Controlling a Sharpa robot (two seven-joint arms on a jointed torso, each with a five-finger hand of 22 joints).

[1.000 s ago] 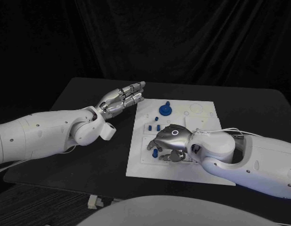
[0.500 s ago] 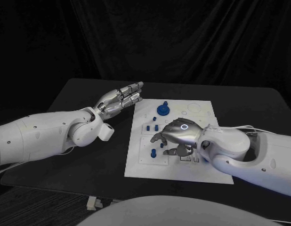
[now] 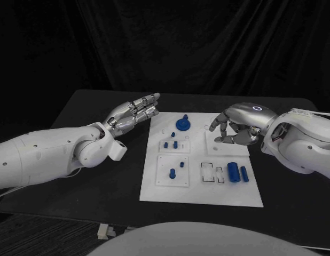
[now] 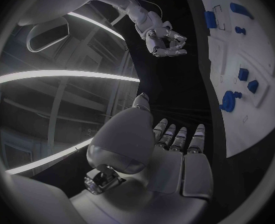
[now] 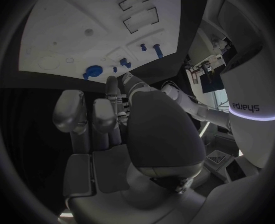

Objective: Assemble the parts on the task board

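Black curtain is hanging behind the black table (image 3: pixel 95 176); the white board (image 3: pixel 199 189) is lying mid-table. Head view: blue parts are sitting on the board, a round knob (image 3: pixel 184 124) at the far end, small pegs (image 3: pixel 171 144) in a raised tile, two more pegs (image 3: pixel 175 169) in the near-left tile, two blue cylinders (image 3: pixel 238 173) lying side by side at the near right next to outlined slots. Tiny holes at the far end are too small to read. Left hand (image 3: pixel 136 111) is hovering off the board's far-left corner, palm sideways, fingers straight and slightly apart, holding nothing. Right hand (image 3: pixel 237 124) is hovering over the board's far-right part, fingers curled inward; I cannot tell whether anything is pinched in there, the fingertips are covering each other.

Left wrist view: left hand (image 4: pixel 168 154) is open, fingers extended, empty. Board (image 4: pixel 261 109) is running along the circle's rim, partly cut off; knob (image 4: pixel 229 100) and cylinders (image 4: pixel 224 15) are showing. Right hand (image 4: pixel 162 37) is showing far off, fingers curled, contents hard to make out.

Right wrist view: right hand (image 5: pixel 122 134) is seen from behind, fingers bending toward the board (image 5: pixel 56 40), fingertips hidden. Knob (image 5: pixel 92 71) and pegs (image 5: pixel 149 47) are visible; one blue piece is cut off at the rim.
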